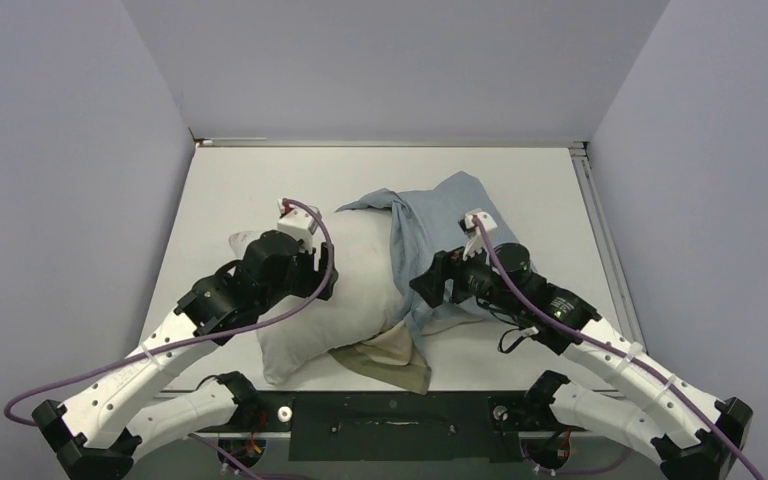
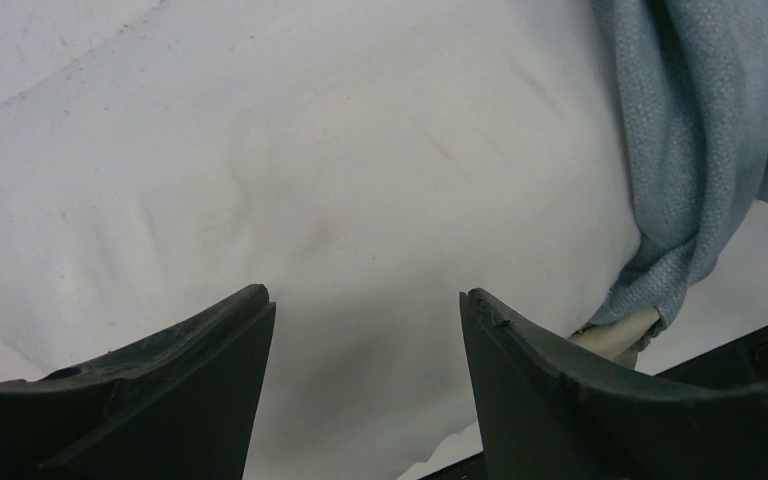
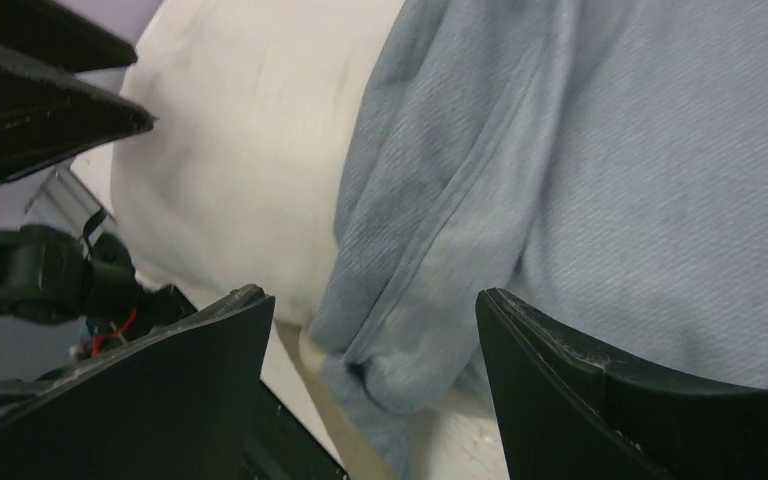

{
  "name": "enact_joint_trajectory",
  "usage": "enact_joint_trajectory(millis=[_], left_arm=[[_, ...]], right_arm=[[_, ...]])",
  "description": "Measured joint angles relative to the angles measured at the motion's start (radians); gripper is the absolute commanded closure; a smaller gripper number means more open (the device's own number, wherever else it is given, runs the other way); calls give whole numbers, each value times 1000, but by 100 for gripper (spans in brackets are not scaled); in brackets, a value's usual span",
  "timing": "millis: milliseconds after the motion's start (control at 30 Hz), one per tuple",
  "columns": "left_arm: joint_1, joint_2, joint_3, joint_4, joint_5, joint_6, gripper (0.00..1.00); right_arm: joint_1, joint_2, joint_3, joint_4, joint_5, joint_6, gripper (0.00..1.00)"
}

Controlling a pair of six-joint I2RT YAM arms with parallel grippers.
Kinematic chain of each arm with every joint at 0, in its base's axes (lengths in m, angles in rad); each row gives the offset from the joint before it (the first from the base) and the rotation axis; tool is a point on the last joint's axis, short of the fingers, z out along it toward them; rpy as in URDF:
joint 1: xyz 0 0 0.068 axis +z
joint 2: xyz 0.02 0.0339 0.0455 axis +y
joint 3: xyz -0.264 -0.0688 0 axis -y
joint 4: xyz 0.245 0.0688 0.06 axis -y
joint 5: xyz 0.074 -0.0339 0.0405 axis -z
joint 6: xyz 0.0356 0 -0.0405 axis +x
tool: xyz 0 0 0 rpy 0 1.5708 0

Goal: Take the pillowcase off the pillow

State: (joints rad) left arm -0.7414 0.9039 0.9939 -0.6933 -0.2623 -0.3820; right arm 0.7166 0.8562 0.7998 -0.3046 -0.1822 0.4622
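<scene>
The off-white pillow point(image 1: 355, 290) lies across the table's middle, its left half bare. The dusty-blue pillowcase point(image 1: 430, 225) covers its right half, bunched in a fold down the middle, with a tan and grey-green flap point(image 1: 385, 365) spread at the near edge. My left gripper point(image 1: 328, 285) is open, its jaws just above the bare pillow point(image 2: 310, 170); the pillowcase edge point(image 2: 675, 170) is to its right. My right gripper point(image 1: 428, 285) is open over the bunched pillowcase hem point(image 3: 430, 270), with bare pillow point(image 3: 250, 160) to the left.
The white table point(image 1: 250, 180) is enclosed by grey walls on three sides. A metal rail point(image 1: 600, 230) runs along the right edge. A black plate point(image 1: 390, 425) between the arm bases lines the near edge.
</scene>
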Motion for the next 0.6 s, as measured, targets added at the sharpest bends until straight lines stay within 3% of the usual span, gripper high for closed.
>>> enact_joint_trajectory(millis=[200, 433, 533, 600], left_arm=[[-111, 0, 2, -44, -31, -1, 23], [-269, 45, 2, -65, -73, -50, 15], [-351, 84, 2, -66, -113, -67, 2], [-381, 122, 2, -65, -131, -75, 4]], right_arm=[[147, -8, -39, -76, 60, 26, 25], [158, 27, -73, -142, 43, 32, 28], [167, 27, -73, -162, 28, 31, 33], [169, 36, -73, -164, 14, 28, 35]])
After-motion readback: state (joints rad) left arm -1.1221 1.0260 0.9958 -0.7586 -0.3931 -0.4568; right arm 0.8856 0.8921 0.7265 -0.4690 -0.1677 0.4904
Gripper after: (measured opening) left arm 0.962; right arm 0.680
